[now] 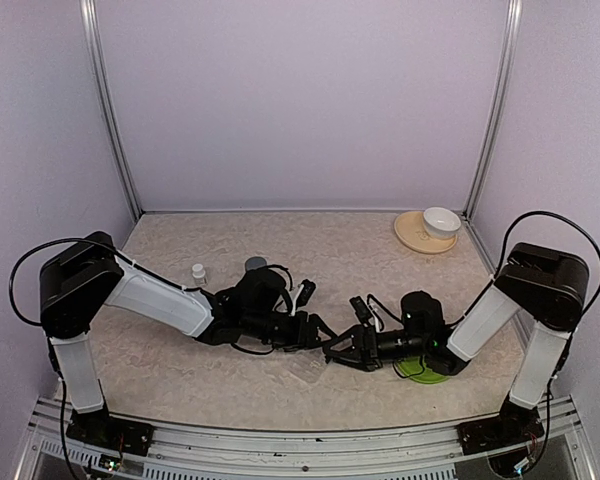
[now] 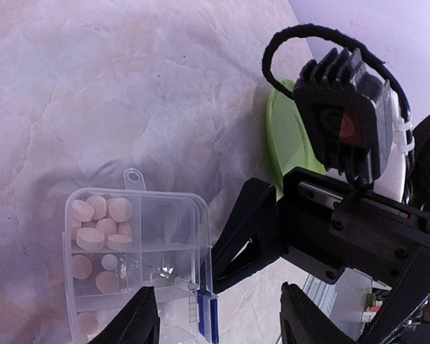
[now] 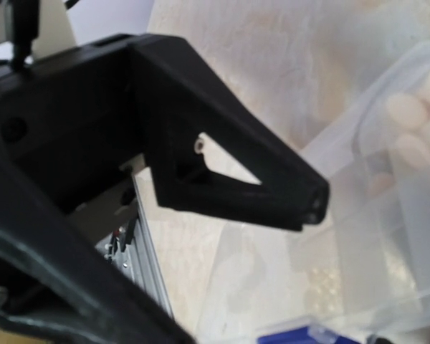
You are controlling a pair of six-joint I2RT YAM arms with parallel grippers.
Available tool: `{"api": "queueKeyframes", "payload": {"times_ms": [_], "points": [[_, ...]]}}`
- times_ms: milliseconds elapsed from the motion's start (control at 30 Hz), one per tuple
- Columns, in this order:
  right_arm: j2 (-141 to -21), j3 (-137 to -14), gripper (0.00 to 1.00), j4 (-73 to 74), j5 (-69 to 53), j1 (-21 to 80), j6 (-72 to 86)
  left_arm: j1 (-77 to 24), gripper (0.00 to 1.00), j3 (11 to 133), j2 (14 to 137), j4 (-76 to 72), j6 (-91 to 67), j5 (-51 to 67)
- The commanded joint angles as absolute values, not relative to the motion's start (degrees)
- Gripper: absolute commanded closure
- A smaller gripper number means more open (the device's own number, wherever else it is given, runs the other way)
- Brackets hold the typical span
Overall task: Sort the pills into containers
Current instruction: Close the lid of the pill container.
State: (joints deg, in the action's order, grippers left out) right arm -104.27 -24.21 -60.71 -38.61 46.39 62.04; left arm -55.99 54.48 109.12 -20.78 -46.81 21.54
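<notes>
The clear plastic pill organiser lies on the table, with cream round pills in its left compartments and a blue latch on its near edge. It also shows in the right wrist view. My left gripper is open and empty, its fingers straddling the latch corner; in the top view it is at the table's middle. My right gripper faces it with fingers spread. One of its black fingers touches the organiser's right edge by the latch.
A green plate lies under the right arm and shows in the left wrist view. A white bowl on a tan plate stands back right. A small white bottle and a grey cap stand behind the left arm.
</notes>
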Motion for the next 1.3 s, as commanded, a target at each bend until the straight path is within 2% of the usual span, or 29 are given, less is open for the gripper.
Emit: {"api": "queueKeyframes", "payload": {"times_ms": [0, 300, 833, 1033, 1267], "points": [[-101.8, -23.6, 0.11, -63.5, -38.4, 46.8, 62.6, -56.9, 0.43, 55.4, 109.1, -18.5, -45.6, 21.4], [-102.0, -23.3, 0.11, -61.5, -37.6, 46.3, 61.9, -57.0, 0.42, 55.4, 109.0, -18.2, -45.5, 21.0], [-113.7, -31.9, 0.10, -66.7, -41.0, 43.9, 62.2, -56.1, 0.39, 53.1, 106.5, -17.2, -46.2, 16.1], [-113.2, -32.9, 0.10, -63.5, -39.6, 42.6, 61.1, -54.8, 0.38, 51.4, 104.8, -17.1, -46.4, 14.7], [-109.6, -28.4, 0.10, -62.9, -37.7, 42.7, 61.2, -54.7, 0.39, 50.7, 103.3, -16.9, -46.1, 15.7]]}}
